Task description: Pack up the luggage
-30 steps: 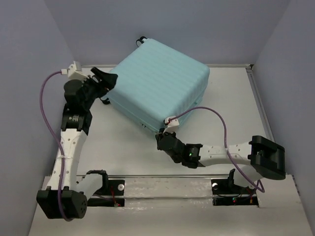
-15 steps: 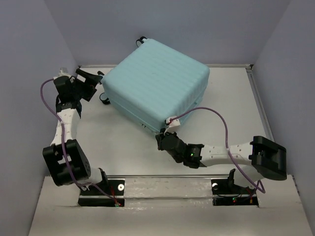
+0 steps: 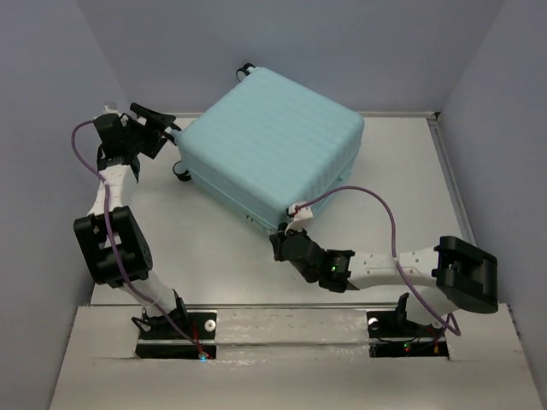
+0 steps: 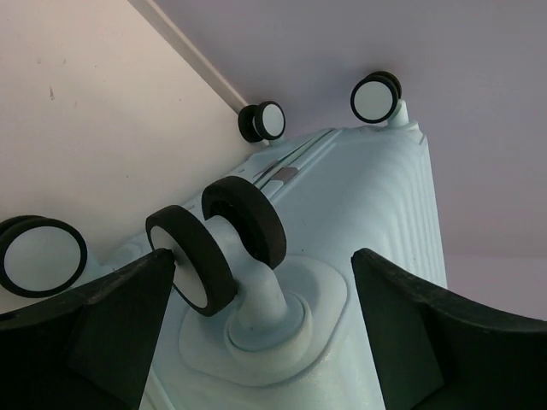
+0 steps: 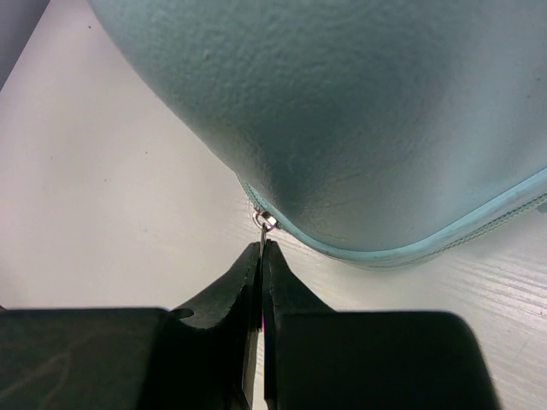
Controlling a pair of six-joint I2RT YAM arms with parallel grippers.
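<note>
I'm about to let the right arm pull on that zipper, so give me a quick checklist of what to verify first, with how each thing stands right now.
1. Right gripper pinched on the zipper pull: ok, jaws shut on it.
2. Luggage lying flat on the table, shell closed: ok.
3. Left gripper bracing the luggage: not ok, it is open, straddling a caster wheel.
4. Zipper track past this corner free of snags: cannot tell, most of it is out of view.
</note>
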